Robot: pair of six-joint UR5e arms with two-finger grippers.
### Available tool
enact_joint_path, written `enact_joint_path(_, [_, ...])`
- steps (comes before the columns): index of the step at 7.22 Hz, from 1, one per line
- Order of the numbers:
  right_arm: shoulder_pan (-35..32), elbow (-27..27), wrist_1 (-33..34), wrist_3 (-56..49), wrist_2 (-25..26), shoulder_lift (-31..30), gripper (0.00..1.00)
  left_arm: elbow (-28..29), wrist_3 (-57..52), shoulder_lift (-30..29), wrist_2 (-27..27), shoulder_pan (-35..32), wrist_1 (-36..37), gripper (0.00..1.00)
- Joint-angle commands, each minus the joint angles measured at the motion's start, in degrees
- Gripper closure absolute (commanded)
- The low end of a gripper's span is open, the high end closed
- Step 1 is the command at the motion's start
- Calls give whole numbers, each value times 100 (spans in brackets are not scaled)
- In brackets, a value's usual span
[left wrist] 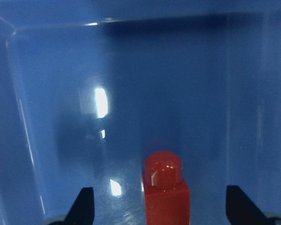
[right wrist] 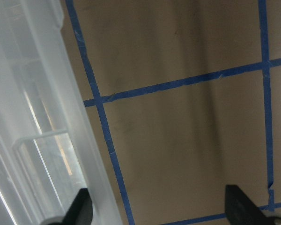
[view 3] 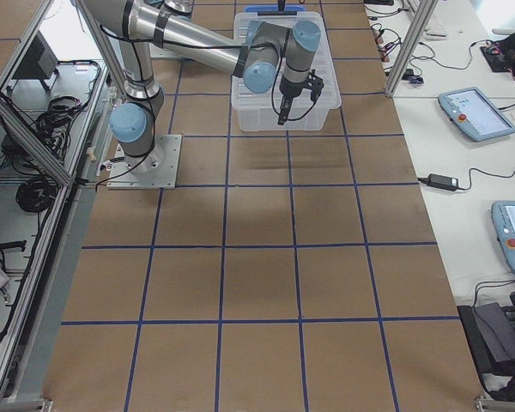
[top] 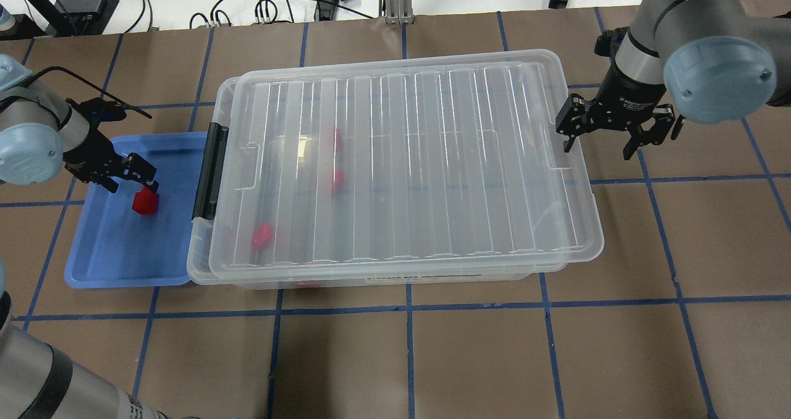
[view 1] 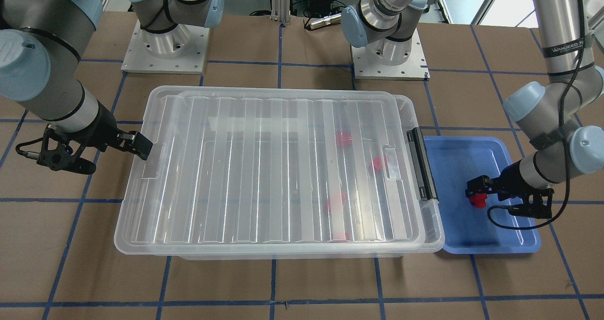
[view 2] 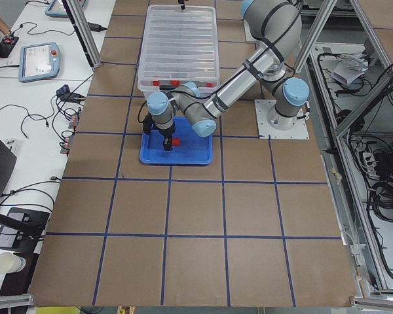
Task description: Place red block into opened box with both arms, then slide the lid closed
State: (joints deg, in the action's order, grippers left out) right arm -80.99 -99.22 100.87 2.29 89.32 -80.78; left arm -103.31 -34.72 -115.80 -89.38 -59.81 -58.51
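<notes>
The red block lies in a shallow blue tray, its stub pointing toward the left wrist camera's side. My left gripper hangs low over it, open, with the fingers wide on either side of the block and not touching it. The clear box stands beside the tray with its black clasp at that end. The ribbed lid lies on top, shifted away from the clasp, so a narrow strip there is uncovered. My right gripper is open at the lid's far short edge.
Other red blocks show through the lid inside the box. The tray touches the box's clasp end. Both arm bases stand behind the box. Blue tape lines cross the brown table.
</notes>
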Motion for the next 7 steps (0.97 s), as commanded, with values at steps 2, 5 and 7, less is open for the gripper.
enact_joint_path(2, [407,60,3,-606,32,-26,0,-251,44,-22,-334,-13,340,0])
enact_joint_path(5, [627,70,90,-1218,322,-8,0,-199,88,-22,-299,-22,270,57])
enact_joint_path(7, [803,78,99,-1423,331,-8,0,-173,123,109,-299,-109,270,87])
